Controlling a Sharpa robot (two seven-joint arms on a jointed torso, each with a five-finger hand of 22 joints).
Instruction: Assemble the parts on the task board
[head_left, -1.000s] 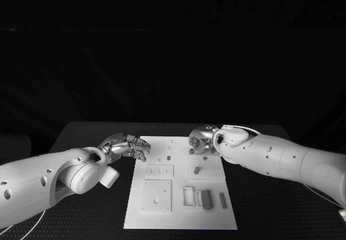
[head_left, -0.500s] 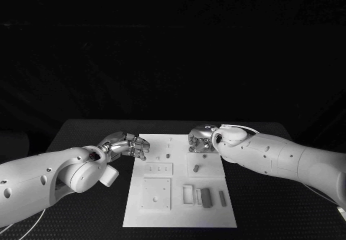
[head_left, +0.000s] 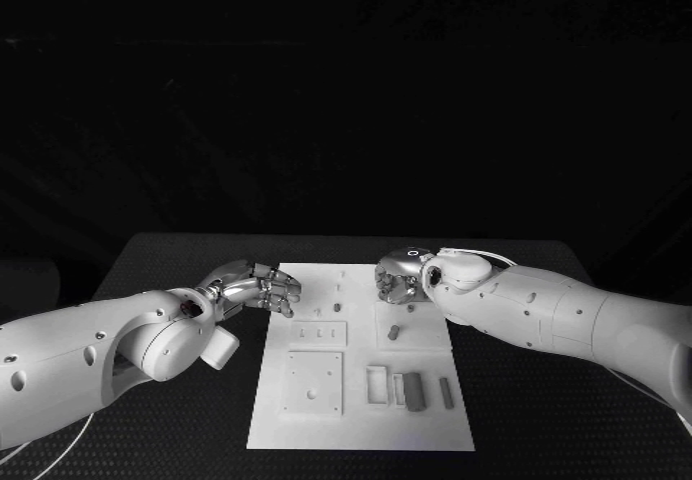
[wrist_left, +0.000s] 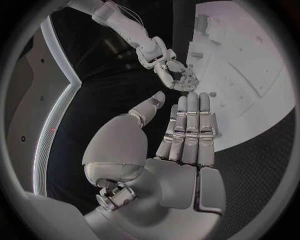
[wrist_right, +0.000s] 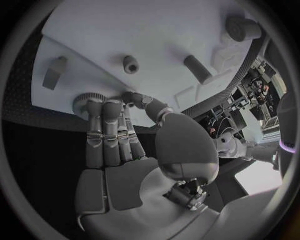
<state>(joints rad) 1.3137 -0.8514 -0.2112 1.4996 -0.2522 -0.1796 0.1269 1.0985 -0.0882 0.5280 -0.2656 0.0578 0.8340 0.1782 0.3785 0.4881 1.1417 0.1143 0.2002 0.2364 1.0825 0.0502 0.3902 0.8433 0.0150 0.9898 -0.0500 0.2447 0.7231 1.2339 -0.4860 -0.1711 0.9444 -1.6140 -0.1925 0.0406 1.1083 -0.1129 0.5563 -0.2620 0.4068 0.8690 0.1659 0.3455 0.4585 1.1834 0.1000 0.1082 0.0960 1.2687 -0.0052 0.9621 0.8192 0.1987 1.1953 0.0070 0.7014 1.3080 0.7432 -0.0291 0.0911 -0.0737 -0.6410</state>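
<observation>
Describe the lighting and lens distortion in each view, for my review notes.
Head view: dark room, black backdrop, the white task board the brightest thing, edges straight. Left wrist view: fisheye circle, board edges bowed, left hand evenly lit. Right wrist view: same bending; right hand dim, board bright.

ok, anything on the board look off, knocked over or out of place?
Nothing stands out. The white board lies flat and square on the table, and the small grey pieces near its front edge lie in a neat row. Both robot hands, left and right, sit at the far end; no damage shows.
</observation>
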